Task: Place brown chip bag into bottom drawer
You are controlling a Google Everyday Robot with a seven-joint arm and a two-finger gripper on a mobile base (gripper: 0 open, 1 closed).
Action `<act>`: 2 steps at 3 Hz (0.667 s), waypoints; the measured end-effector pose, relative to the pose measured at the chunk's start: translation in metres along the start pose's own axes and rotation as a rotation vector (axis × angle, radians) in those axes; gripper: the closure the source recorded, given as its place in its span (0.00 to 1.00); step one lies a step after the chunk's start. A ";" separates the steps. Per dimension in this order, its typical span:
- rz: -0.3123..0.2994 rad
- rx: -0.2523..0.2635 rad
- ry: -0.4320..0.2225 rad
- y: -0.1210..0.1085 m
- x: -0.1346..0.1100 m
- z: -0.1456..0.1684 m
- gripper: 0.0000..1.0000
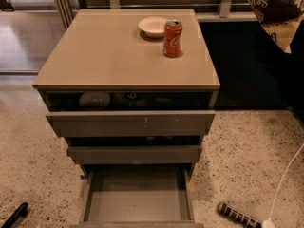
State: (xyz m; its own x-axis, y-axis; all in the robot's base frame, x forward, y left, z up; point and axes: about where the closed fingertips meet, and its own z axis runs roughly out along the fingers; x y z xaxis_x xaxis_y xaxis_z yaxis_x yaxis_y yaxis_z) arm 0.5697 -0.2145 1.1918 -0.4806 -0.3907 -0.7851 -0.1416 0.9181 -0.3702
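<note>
The brown chip bag point(277, 11) hangs in the air at the top right corner, dark and glossy with white lettering and a cream-yellow crimped end pointing down. It is well right of and above the cabinet. My gripper holds the bag from the top right edge and is out of view. The bottom drawer point(137, 201) is pulled out at the foot of the cabinet, a shallow grey tray with a bare floor.
On the cabinet top point(104, 56) stand a red soda can point(172, 38) and a white bowl point(153, 26). The top drawer point(130, 122) is ajar with items inside. A black ribbed object point(236, 216) and a white cable point(285, 182) lie on the floor at right.
</note>
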 end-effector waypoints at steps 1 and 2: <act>-0.023 -0.054 0.001 0.023 0.026 -0.002 1.00; -0.049 -0.105 0.044 0.043 0.071 0.002 1.00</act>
State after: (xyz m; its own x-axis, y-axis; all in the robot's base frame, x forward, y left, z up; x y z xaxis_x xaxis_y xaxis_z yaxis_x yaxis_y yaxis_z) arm 0.5311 -0.2032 1.1190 -0.5081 -0.4337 -0.7441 -0.2542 0.9010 -0.3515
